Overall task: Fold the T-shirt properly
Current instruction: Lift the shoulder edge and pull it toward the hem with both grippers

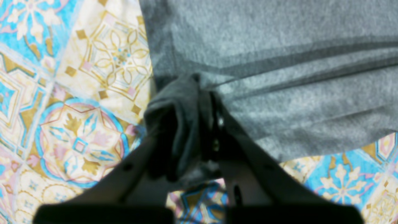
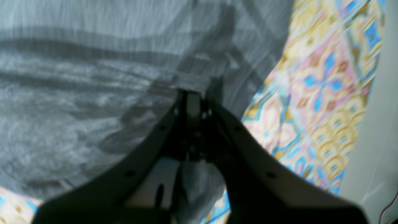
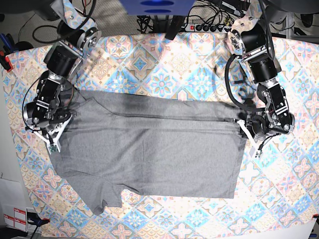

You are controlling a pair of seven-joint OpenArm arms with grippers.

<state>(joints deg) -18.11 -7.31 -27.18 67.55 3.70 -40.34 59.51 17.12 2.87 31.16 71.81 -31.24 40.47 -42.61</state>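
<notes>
Fabric fills most of what we see: the T-shirt (image 3: 154, 149) lies spread across the middle of the patterned tablecloth (image 3: 164, 69), its upper part doubled over along a long straight line running between the two arms. One short sleeve (image 3: 102, 196) sticks out at the lower near corner. We find the left gripper (image 1: 202, 90) at the garment's edge on the base view's right side, its fingers (image 1: 217, 124) pressed together and pinching a bunched wad of the grey knit, which we see rolled around one finger in the left wrist view. The right gripper (image 2: 194, 95), on the opposite edge, likewise has its fingers (image 2: 174, 130) squeezed tight on a fold of the shirt, with cloth stretching away from the tips in taut ridges
</notes>
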